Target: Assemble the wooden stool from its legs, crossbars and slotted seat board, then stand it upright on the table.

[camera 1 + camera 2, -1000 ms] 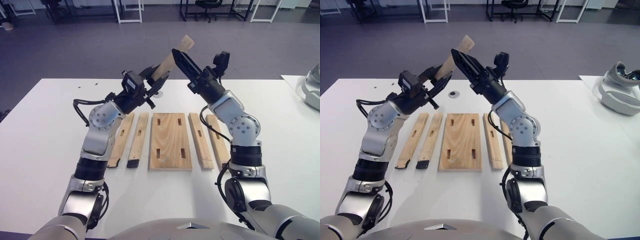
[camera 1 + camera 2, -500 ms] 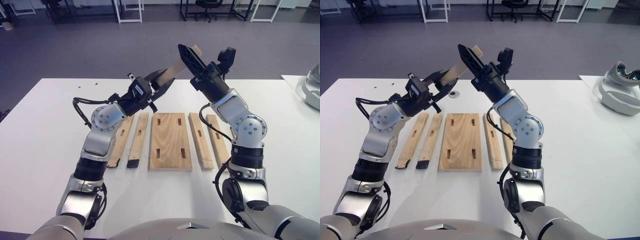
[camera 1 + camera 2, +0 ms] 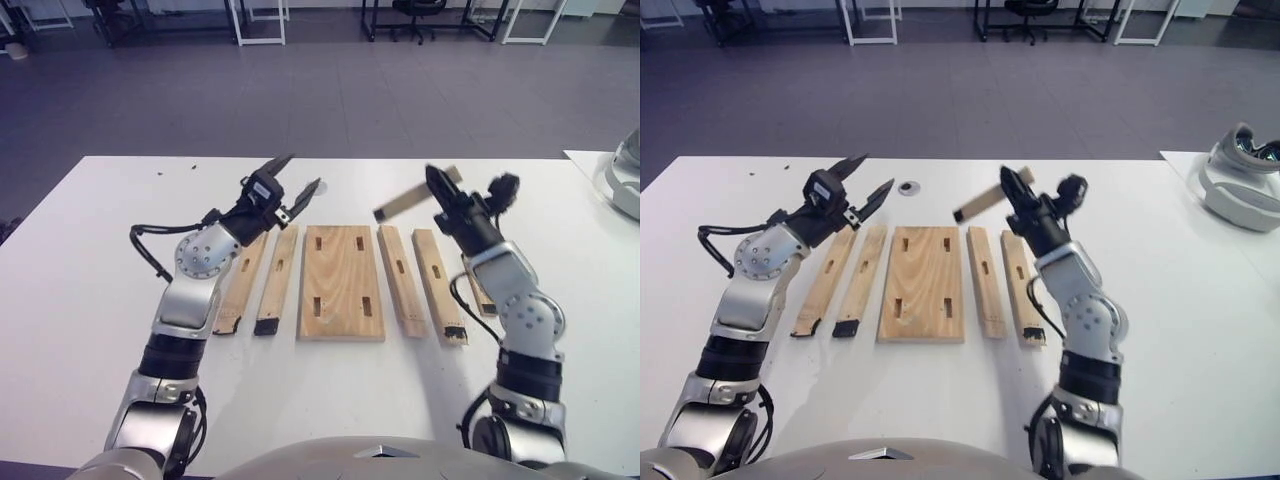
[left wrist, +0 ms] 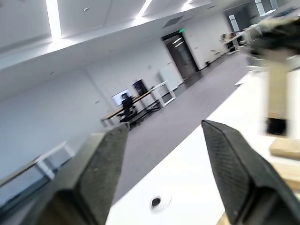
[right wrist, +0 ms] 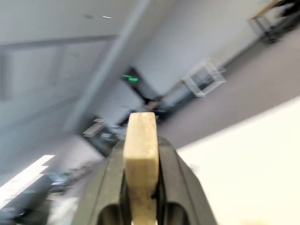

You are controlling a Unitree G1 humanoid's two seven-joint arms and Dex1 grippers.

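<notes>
My right gripper (image 3: 447, 192) is shut on a short wooden bar (image 3: 403, 203) with a dark end, holding it tilted in the air over the table's right half. The same bar (image 5: 140, 159) sits clamped between the fingers in the right wrist view. My left gripper (image 3: 297, 177) hangs open and empty above the far ends of the left slats, and its spread fingers (image 4: 101, 168) show in the left wrist view. The slotted seat board (image 3: 340, 280) lies flat mid-table. Two slotted slats (image 3: 258, 278) lie to its left and two (image 3: 418, 278) to its right.
The white table (image 3: 90, 300) has free room at both sides and along the front. A small round fitting (image 3: 907, 187) lies behind the board. A white headset (image 3: 1238, 190) rests on a neighbouring surface at the far right.
The bar passed from my left gripper to my right. The left gripper opened and dropped back left and lower; the right arm swung right and down with the bar.
</notes>
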